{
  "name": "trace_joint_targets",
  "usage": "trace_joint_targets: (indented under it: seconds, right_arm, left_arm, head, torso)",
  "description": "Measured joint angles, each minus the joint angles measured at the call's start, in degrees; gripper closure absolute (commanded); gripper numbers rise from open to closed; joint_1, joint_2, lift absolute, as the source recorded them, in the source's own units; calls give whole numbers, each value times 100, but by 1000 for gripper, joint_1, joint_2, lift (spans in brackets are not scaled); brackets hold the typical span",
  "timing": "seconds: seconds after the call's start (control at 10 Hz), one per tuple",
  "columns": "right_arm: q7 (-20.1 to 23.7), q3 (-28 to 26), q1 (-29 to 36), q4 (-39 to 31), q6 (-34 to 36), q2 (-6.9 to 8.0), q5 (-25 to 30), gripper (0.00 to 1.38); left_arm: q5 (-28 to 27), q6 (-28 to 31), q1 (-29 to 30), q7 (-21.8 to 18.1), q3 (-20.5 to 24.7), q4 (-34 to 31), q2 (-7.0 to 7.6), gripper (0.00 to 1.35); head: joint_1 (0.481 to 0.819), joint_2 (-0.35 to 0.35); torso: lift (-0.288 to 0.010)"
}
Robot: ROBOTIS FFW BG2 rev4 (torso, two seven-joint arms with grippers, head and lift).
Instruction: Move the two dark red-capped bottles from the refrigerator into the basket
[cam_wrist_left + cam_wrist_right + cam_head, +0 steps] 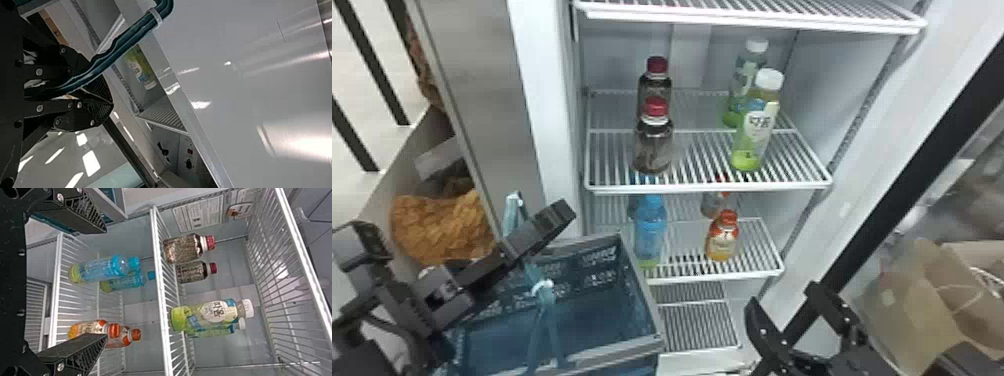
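Two dark red-capped bottles, the front one (pixel 653 142) and the rear one (pixel 655 90), stand one behind the other on the refrigerator's middle shelf. The right wrist view shows them as well, front bottle (pixel 182 248) and rear bottle (pixel 192 272). My right gripper (pixel 782 295) is low at the refrigerator's right side, below the bottles; seen from its wrist, the right gripper (pixel 105 283) is open, holding nothing. The blue basket (pixel 654 300) hangs in front of the opening at lower left. My left gripper (pixel 554 216) is above it; the left gripper (pixel 111 104) is shut on its handle (pixel 117 49).
Green white-capped bottles (pixel 754 132) share the middle shelf (pixel 712 187) at the right. Below are blue bottles (pixel 650 230) and orange-capped bottles (pixel 722 240). The dark door edge (pixel 897 185) slants along the right, with paper bags (pixel 917 305) beyond.
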Motion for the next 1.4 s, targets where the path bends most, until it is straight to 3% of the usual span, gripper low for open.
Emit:
trace_joint_targets:
  seconds: [0.5, 1.4]
  right_arm:
    - [35, 169, -551, -93, 229, -4, 171, 122]
    - [35, 780, -2089, 548, 573, -95, 82, 121]
  left_arm:
    - [0, 14, -11, 9, -5, 0, 0, 1202]
    - [0, 84, -20, 36, -6, 0, 18, 1202]
  head:
    - [695, -105]
    - [695, -39]
  torso:
    - [-34]
    - [-34]
